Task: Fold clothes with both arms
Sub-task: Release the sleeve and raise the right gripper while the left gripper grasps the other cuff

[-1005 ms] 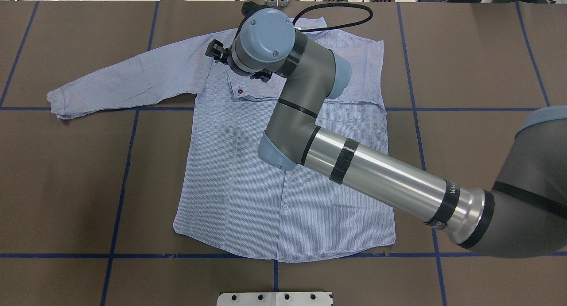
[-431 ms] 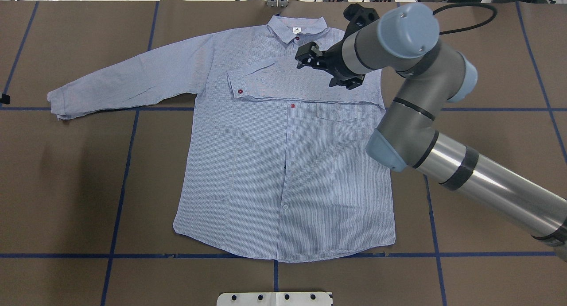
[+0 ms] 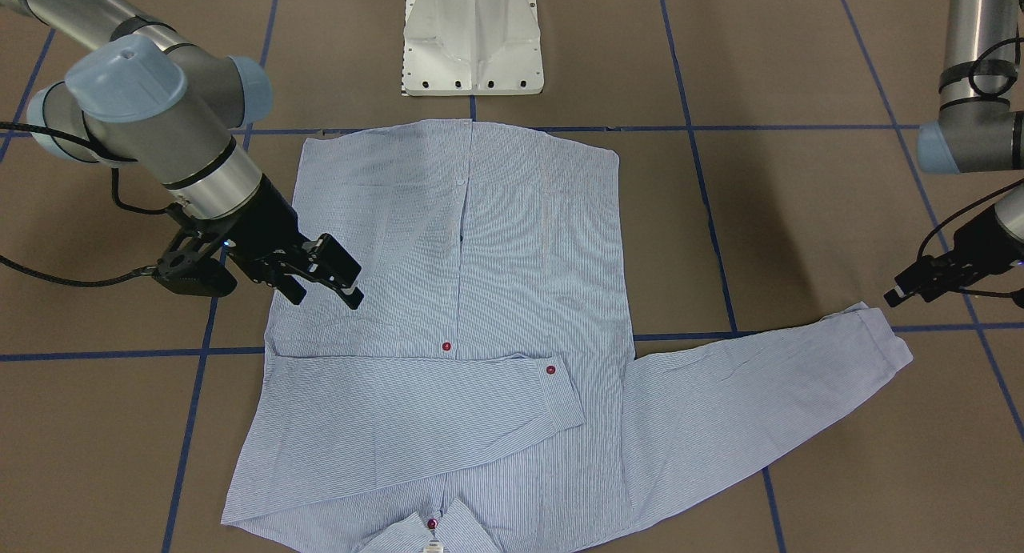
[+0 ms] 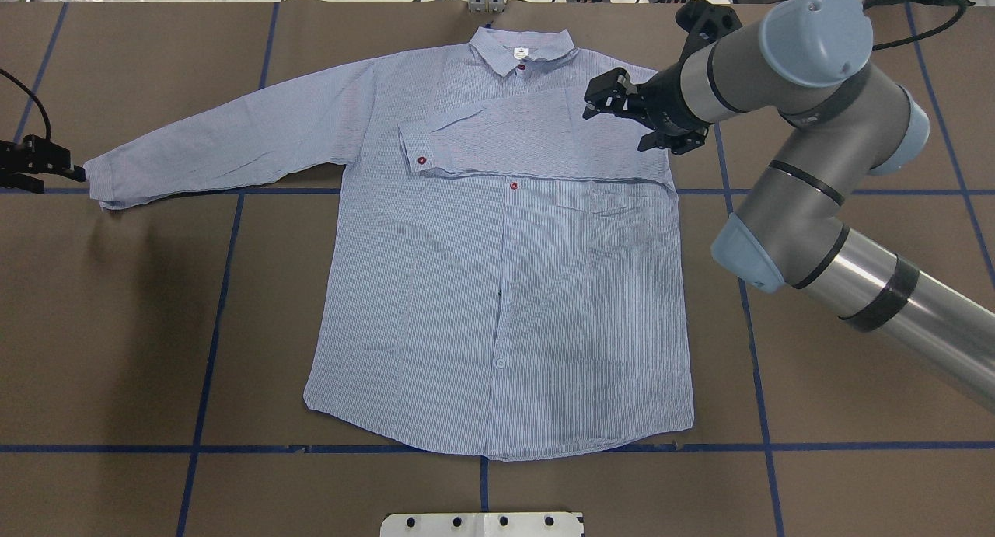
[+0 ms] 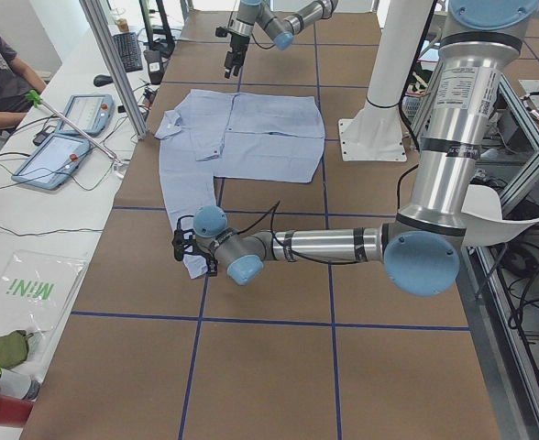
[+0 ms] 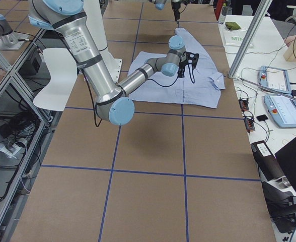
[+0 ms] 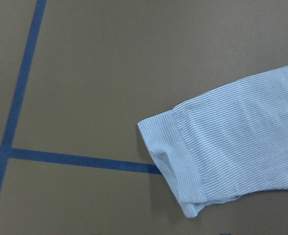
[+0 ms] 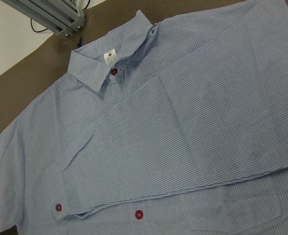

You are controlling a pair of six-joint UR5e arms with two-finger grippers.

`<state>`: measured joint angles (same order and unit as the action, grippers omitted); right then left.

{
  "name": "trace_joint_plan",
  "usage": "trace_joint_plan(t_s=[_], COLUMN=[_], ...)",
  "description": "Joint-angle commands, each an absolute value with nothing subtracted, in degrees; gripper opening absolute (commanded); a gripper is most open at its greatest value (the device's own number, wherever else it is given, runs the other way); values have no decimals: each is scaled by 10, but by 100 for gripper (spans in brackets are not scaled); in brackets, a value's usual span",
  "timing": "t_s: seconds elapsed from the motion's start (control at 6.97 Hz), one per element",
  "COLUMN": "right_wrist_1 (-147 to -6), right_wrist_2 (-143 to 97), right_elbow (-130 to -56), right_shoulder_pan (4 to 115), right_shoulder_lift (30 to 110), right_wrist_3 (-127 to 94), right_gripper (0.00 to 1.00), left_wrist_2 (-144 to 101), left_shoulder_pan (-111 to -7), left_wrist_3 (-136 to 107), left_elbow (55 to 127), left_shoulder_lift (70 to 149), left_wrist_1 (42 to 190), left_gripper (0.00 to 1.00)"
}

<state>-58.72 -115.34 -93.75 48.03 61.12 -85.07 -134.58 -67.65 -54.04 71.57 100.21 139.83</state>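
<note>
Left fingers (image 4: 66,169) beside cuff (image 4: 97,184), seemingly apart.

Blue shirt (image 3: 528,241) on brown table (image 3: 800,217)

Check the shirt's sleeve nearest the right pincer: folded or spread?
Folded: the sleeve lies flat across the shirt's chest, cuff on the opposite side.

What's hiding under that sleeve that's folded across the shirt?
The folded sleeve lies on the chest of the shirt. One red button peeks out below it; any buttons underneath are covered.
</note>
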Motion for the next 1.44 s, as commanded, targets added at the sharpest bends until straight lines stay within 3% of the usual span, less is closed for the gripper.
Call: trace_joint_plan(t_s=[0.0,0.43,0.57,0.72,1.0,1.29], right_wrist_1=[-589,-590,-590,-589,-589,-589], right_wrist_2=[-1156,-1152,-1151,-1149,-1149,-1150], right_elbow=[-939,-936,-934,-933,-933,-934], right_shoulder_pan=[485,485,484,483,483,487], right_shoulder_lift=[626,634,634,634,634,635], right_wrist_3=[-823,-810,-810,-810,-811,-811], right_gripper=[99,99,99,99,99,99], left_wrist_2=[-1345,-1343,-1343,-1344,-1343,-1342], left_shoulder_pan=[-657,-639,-638,-638,-638,-644], left_wrist_3=[-548,-547,-547,-547,-544,-552], left_elbow=[688,680,682,684,686,751], left_shoulder_lift=[1022,1022,1022,1021,1022,1023], left_wrist_1=[1401,1401,1401,1401,1399,1391], left_gripper=[64,54,35,0,0,0])
